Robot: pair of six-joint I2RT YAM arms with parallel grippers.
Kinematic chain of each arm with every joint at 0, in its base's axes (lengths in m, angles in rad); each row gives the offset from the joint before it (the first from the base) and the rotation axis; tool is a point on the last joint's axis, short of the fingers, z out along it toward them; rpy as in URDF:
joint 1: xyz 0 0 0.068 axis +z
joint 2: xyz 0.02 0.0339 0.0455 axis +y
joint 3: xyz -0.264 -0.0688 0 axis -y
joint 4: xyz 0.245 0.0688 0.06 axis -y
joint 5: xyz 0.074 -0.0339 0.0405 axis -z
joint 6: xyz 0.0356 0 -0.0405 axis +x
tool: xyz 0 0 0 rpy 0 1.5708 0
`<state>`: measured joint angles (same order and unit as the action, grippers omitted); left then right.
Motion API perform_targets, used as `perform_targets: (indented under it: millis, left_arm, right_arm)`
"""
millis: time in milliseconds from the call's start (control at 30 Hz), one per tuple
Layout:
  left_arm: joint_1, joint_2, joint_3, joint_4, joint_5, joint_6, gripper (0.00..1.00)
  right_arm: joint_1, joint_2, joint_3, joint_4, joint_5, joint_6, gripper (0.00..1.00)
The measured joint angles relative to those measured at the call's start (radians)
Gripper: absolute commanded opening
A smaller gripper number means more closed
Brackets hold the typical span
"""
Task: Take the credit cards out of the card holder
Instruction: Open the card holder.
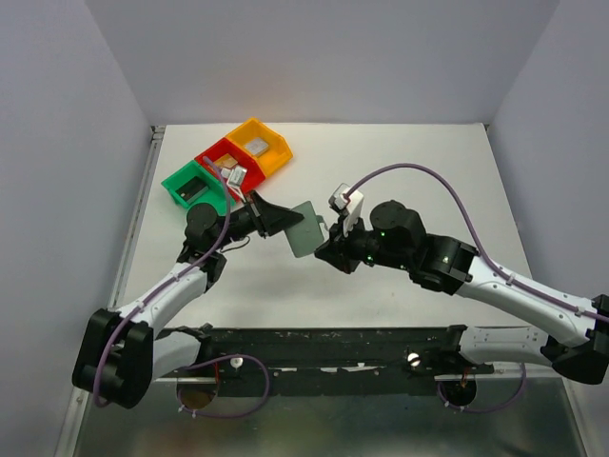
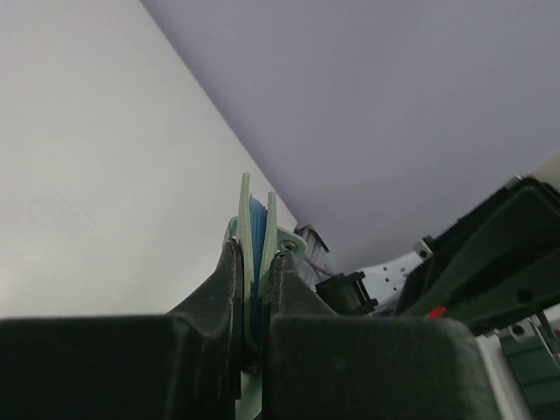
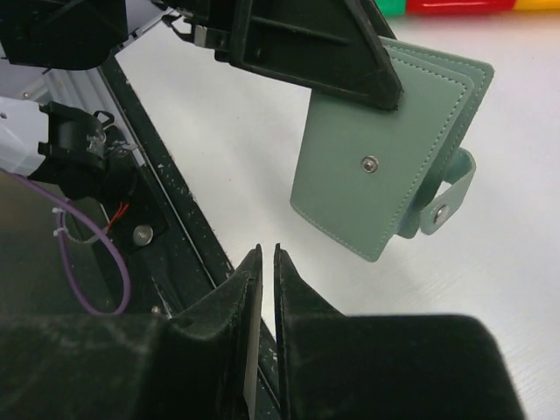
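Counter: white flat work counter (image 1: pixel 400 162), carrying everything in view.
Bins: row of green, red and yellow plastic bins (image 1: pixel 211 149), on the counter well beyond the holder on its left-arm side. Not part of the job.
Card holder: small flat grey-green stitched leather bifold card holder (image 3: pixel 367 166), lifted clear of the counter, hanging between the two arms. Covers folded together.
Left tool: black two-finger left tool (image 2: pixel 255 267), clamped tight on one edge of the holder, a finger on each cover.
Right tool: black two-finger right tool (image 3: pixel 264 271), just beside the holder's free lower edge, not touching it. Jaws drawn narrow, only a slit between them. A pale sliver lies along one inner face; card edge or pad, cannot tell.
Snap tab: little grey-green snap tab (image 3: pixel 451 188), unfastened, curling loose off the holder's side.
Credit cards: thin blue layers (image 2: pixel 256 232) show between the holder's covers, edge-on. Cards or lining, cannot tell. No card lies loose near the holder.
Step in hand: I judge readying for extraction. The left tool braces the holder and the right tool is shut beside it.
Next move calls for: opening the right tool, taking hold of the holder at its tab side, and letting go with the left tool.
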<state>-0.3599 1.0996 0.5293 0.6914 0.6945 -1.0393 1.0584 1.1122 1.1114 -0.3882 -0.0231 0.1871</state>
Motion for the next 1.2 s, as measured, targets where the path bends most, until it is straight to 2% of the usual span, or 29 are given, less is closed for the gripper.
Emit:
perform_targets:
  millis: [200, 367, 667, 767, 1000, 1200]
  left_arm:
    - [0.013, 0.142, -0.005, 0.373, 0.212, -0.154, 0.0]
    - [0.016, 0.198, 0.008, 0.534, 0.32, -0.28, 0.0]
    - [0.018, 0.238, 0.04, 0.588, 0.414, -0.373, 0.0]
    - [0.018, 0.238, 0.059, 0.595, 0.425, -0.382, 0.0]
    - [0.018, 0.232, 0.084, 0.604, 0.442, -0.393, 0.0]
    - [0.018, 0.222, 0.084, 0.606, 0.448, -0.4, 0.0]
  right_arm:
    - [-0.08, 0.003, -0.024, 0.012, -0.093, 0.026, 0.19]
    - [-0.15, -0.006, -0.034, 0.031, -0.15, 0.043, 0.19]
    - [-0.208, -0.051, -0.073, 0.064, -0.229, 0.076, 0.21]
    - [-0.214, -0.051, -0.081, 0.079, -0.254, 0.09, 0.26]
    - [-0.231, -0.053, -0.082, 0.095, -0.285, 0.111, 0.47]
    - [-0.256, -0.061, -0.084, 0.105, -0.298, 0.124, 0.53]
